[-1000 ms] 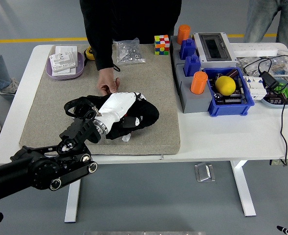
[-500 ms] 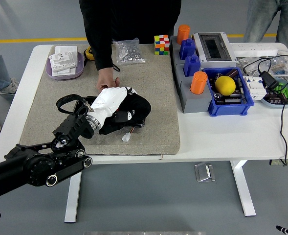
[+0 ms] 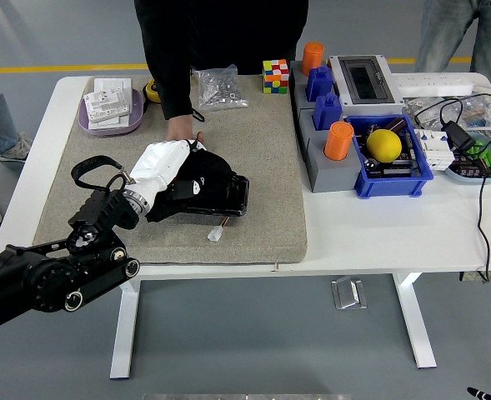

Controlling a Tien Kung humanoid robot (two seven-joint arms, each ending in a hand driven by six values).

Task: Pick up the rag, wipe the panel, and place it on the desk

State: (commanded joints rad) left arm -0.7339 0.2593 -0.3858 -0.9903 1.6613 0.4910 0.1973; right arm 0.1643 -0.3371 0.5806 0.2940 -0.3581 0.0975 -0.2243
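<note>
Left robot hand (image 3: 160,163) grips black rag (image 3: 197,177) over panel (image 3: 232,197); mat (image 3: 262,167) rightward bare.

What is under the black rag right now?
The black panel, its right end showing past the rag, lies on the grey mat. The left hand presses on top; the panel's remainder is covered.

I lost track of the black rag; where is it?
Head view: the black rag lies left of centre on the grey mat, under the robot's left hand, atop the black panel.
</note>
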